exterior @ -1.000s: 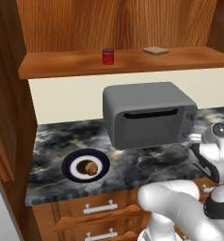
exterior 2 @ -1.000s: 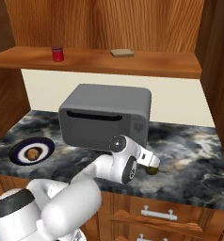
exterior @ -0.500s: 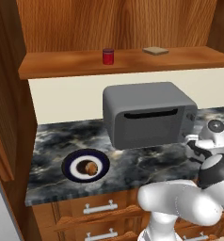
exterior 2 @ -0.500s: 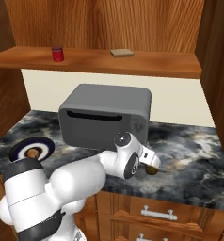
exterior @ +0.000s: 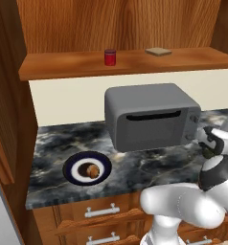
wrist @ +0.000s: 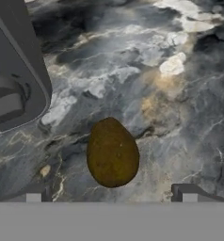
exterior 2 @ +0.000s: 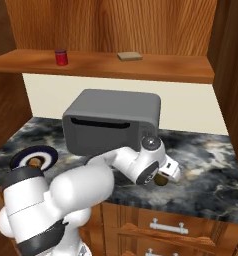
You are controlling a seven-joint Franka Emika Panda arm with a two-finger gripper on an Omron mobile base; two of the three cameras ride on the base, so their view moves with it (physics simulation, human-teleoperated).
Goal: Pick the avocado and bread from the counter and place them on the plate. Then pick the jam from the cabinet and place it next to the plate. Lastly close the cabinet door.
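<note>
Both fingertips of the wide-open gripper flank the avocado in the hand view; the base views add the bread

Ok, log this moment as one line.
end effector: open, over avocado | bread: on plate | jam: in cabinet

The claw hangs spread over the avocado on the counter beside the microwave.

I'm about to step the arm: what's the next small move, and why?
Probably ease straight down over the avocado, then close. The gripper has its jaws wide open, and the avocado lies on the counter between the fingertips, not yet gripped.
</note>
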